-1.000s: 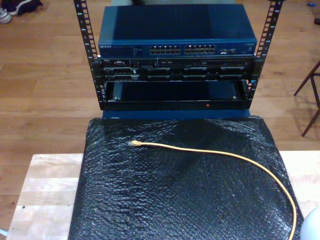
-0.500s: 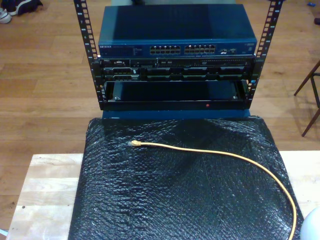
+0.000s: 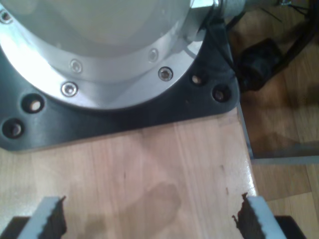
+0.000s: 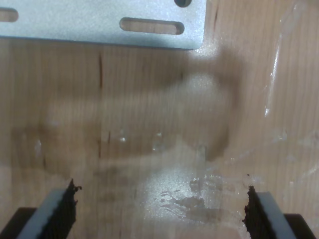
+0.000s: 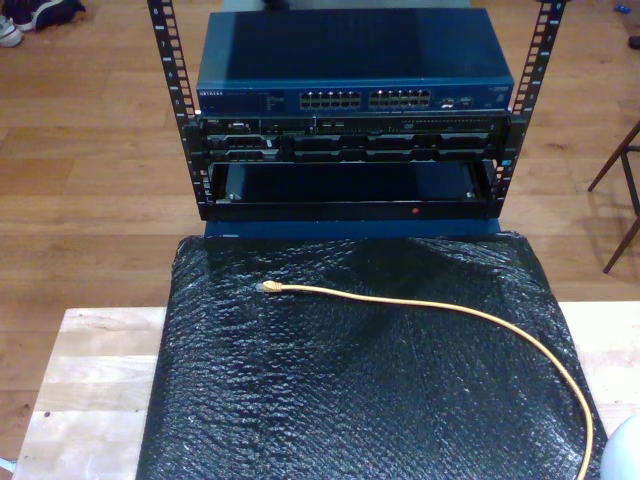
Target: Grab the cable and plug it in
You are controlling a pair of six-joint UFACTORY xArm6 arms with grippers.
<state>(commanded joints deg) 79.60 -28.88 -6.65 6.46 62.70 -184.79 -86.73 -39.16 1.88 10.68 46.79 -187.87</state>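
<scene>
The yellow-orange cable (image 5: pixel 440 305) lies on a black bubble-wrap mat (image 5: pixel 330 400). Its clear plug (image 5: pixel 265 287) points toward the exterior view's left, and its other end runs off the bottom right of that view. Behind the mat stands a rack holding a blue network switch (image 5: pixel 355 60) with two rows of ports (image 5: pixel 365 99). My first gripper (image 3: pixel 152 221) is open over bare wooden tabletop, close to an arm's round metal base (image 3: pixel 99 55). My second gripper (image 4: pixel 159 214) is open too, over wood beside a slotted metal plate (image 4: pixel 99 22). Nothing is between either pair of fingers.
The rack's black posts (image 5: pixel 170 60) rise at both sides of the switch, with black units (image 5: pixel 350 140) and an open bay below it. Light wooden table (image 5: pixel 90 380) shows on both sides of the mat. A white rounded shape (image 5: pixel 625 450) sits at the exterior view's bottom right corner.
</scene>
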